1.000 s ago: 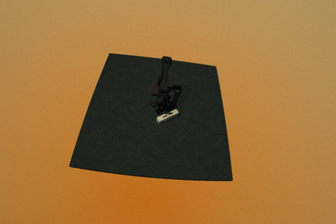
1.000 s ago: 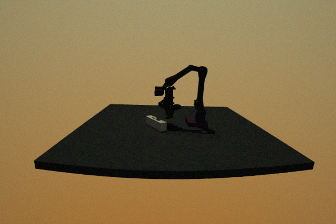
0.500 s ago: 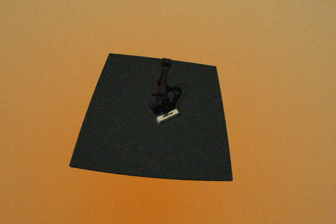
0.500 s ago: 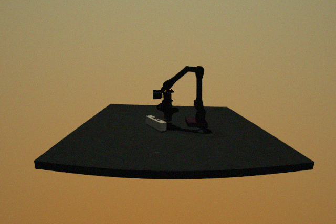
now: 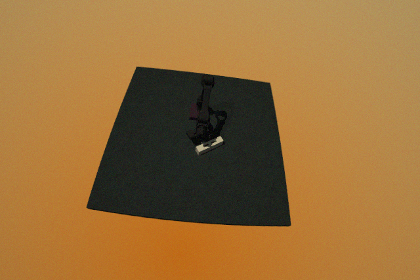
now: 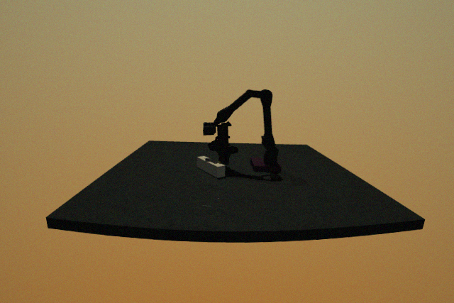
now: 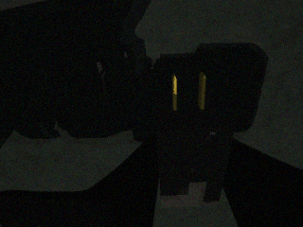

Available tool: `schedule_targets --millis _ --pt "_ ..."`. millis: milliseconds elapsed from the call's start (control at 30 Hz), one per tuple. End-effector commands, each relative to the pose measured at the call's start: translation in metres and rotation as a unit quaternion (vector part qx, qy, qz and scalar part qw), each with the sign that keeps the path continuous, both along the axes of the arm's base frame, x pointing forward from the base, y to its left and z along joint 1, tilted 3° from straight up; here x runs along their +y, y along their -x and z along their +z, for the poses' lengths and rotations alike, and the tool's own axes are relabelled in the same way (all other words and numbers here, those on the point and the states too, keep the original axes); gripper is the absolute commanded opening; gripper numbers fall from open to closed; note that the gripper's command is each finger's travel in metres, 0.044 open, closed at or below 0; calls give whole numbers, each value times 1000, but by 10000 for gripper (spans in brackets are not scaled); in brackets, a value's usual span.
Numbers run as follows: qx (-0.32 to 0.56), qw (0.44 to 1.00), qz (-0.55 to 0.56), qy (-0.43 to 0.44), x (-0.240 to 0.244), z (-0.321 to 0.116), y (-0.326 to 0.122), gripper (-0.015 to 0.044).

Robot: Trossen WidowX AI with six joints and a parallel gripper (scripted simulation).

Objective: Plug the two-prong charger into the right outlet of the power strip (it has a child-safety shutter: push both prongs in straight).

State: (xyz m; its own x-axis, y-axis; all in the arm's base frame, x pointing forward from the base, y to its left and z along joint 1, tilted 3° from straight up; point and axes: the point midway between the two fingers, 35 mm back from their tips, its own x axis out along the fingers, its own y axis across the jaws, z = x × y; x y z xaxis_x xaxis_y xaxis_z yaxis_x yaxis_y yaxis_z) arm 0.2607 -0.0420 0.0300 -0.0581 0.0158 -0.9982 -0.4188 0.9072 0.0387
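Observation:
The white power strip [image 5: 200,151] [image 6: 219,172] lies on the dark table, with dark marks or shadow across its top. My gripper [image 6: 224,158] [image 7: 184,139] points down beside the strip, on the arm's side in the top view. It is shut on the dark charger [image 7: 196,148], whose two gold prongs [image 7: 202,92] show side by side in the wrist view. The charger is too dark to make out in the top and exterior views. The strip's outlets cannot be made out in the wrist view, and the gap between prongs and strip cannot be told.
A maroon block [image 5: 193,111] [image 6: 257,164] lies on the table [image 5: 163,181] [image 6: 146,200] close to the arm. The arm's shadow falls across the table beside the strip. The scene is dim, and the wrist view is mostly dark shapes.

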Motion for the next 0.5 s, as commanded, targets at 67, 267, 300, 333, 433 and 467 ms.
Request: schedule_targets --millis 67,267,300,333,433,467 --pt "-5 1000 -6 -1 3 0 -11 0" --pt "-6 1000 -8 -1 6 -1 -19 0" --pt "-6 1000 -9 -2 6 -1 -20 0" --pt "-6 1000 -9 -2 7 -1 -21 0" --pt "-6 1000 -11 -2 9 -2 -25 0" --pt "-6 1000 -11 -2 9 -3 -27 0"
